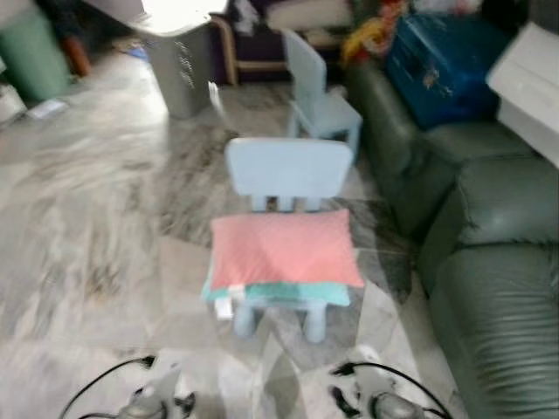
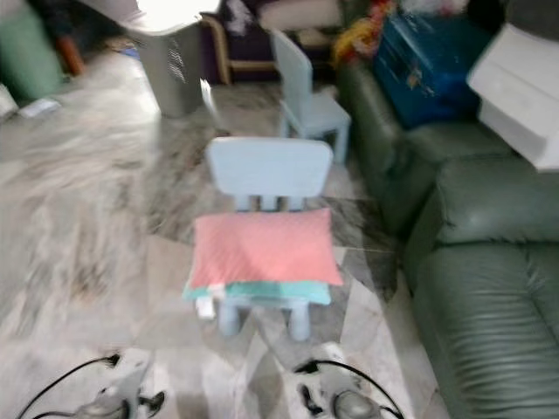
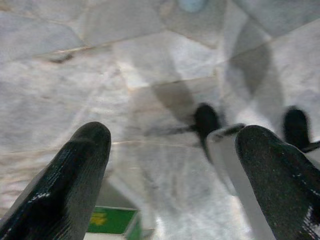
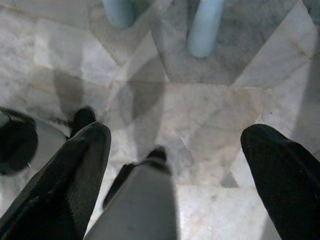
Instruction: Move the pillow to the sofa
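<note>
Marble floor (image 1: 87,218) ahead; pink pillow (image 1: 284,249) on blue chair (image 1: 288,175), green sofa (image 1: 489,262) right. I see left gripper (image 3: 172,165) and right gripper (image 4: 175,160) spread open, low, holding nothing.

the head pair looks forward and down at the small blue chair (image 1: 288,175). both wrist cameras face the marble floor (image 3: 60,90) close below, sharing it before that chair.

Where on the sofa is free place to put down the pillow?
The near green sofa cushions, right of the small chair holding the pink pillow, look bare. Farther back is crowded: a white box and a blue case.
</note>
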